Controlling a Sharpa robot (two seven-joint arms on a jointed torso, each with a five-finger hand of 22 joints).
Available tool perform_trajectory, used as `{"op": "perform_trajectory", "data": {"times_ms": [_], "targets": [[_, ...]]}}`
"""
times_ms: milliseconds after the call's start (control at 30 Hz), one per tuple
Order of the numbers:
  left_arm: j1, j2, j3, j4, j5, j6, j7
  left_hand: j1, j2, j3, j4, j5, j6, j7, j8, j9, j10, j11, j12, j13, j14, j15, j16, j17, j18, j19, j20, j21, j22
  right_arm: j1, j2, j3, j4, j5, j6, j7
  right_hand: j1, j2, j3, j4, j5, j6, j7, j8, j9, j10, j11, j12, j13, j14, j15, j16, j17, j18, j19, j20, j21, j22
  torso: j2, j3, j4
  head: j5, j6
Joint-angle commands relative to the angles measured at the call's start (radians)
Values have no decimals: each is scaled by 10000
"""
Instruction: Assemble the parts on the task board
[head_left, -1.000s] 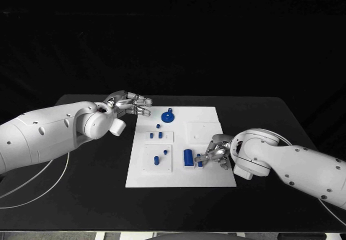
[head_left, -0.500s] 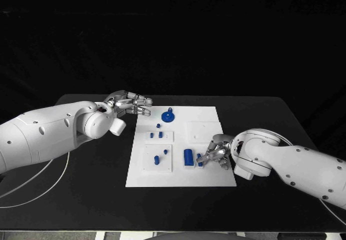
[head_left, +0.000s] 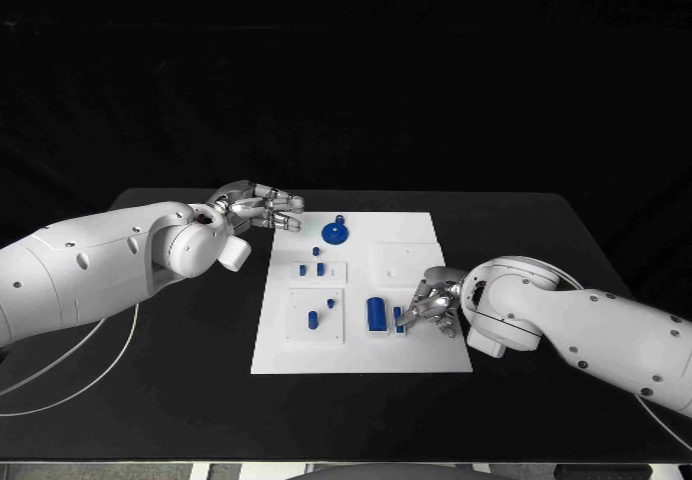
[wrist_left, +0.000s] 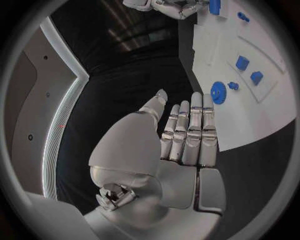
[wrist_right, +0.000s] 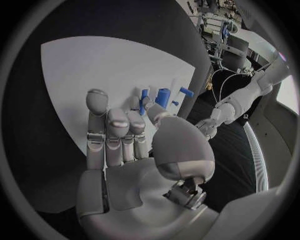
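Task board (head_left: 361, 345) mid-table, blue parts on it | right hand (head_left: 430, 305) at small part (head_left: 400, 320) (grip unclear, we cannot tell) | left hand (head_left: 260, 208) spread, empty | we advise seating it squarely.

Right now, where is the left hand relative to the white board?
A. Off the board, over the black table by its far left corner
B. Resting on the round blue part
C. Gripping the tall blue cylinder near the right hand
A: the left hand is over the black table beside the white board's far left corner, fingers extended and holding nothing.
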Motion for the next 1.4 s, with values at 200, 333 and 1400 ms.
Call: {"op": "perform_trajectory", "data": {"times_ms": [200, 333, 1400], "targets": [[5, 20, 5, 4, -12, 115, 71, -23, 38, 11, 37, -31, -83, -2, 4, 12, -73, -20, 56, 8, -67, -26, -35, 12, -61, 70, -5, 31, -9, -34, -114, -19, -105, 190, -157, 383, -619, -1150, -655, 2091, 212, -76, 103, -34, -23, -88, 77, -87, -68, -24, -42, -111, -51, -92, 422, -30, -121, -28, -11, 8, 6, 40, 54], [4, 31, -6, -19, 3, -2, 188, -24, 29, 14, 37, -31, -77, -2, 9, 14, -63, -24, 60, 8, -57, -29, -29, 17, -59, 77, -7, 37, -27, -33, -204, 90, -260, 628, -283, 752, -179, -1057, -2538, 2949, 910, -462, 226, -19, 4, -168, 151, -148, -110, -41, -16, -243, -128, -22, 414, 4, -314, -133, -38, 26, -6, 40, 136], [-351, 1156, 24, -2335, 2139, -1074, 2406, -413, -94, -230, -102, 122, -1210, -303, -110, -67, -1680, -125, -63, -25, -2378, 309, -217, -282, -6, -1301, 692, -116, -498, 841, 1968, 1039, -7107, 7358, -1799, 9186, 905, 570, -2283, 310, 1905, -2794, 905, -62, -506, -3496, 1816, -9621, -11613, -4216, 2212, -9685, -9738, 625, -5723, 3118, -4787, -10641, -744, 18, -211, 79, 1647]]}}
